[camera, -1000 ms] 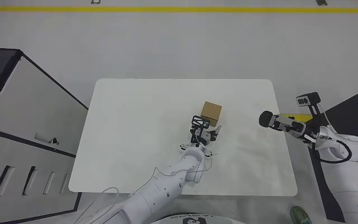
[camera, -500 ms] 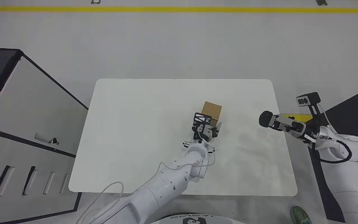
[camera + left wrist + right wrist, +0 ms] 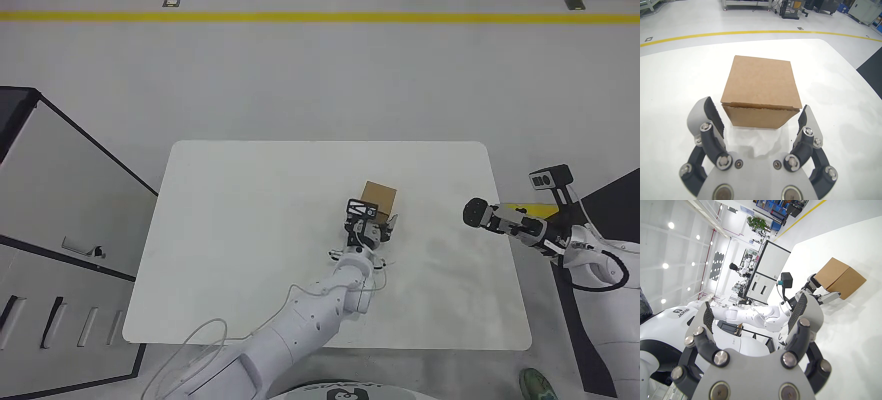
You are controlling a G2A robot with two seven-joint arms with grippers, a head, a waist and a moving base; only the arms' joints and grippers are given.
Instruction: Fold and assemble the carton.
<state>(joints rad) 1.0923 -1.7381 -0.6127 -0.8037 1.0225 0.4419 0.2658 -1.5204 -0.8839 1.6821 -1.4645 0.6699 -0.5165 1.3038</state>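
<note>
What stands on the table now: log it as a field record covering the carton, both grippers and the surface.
carton: brown cardboard, top closed, standing flat on the table
left gripper: jaws open, one on each side of the carton's near face, not clamped on it
right gripper: jaws open, holding nothing, near the table's edge and apart from the carton
table: white, with rounded corners
task state: carton looks box-shaped and closed
</note>
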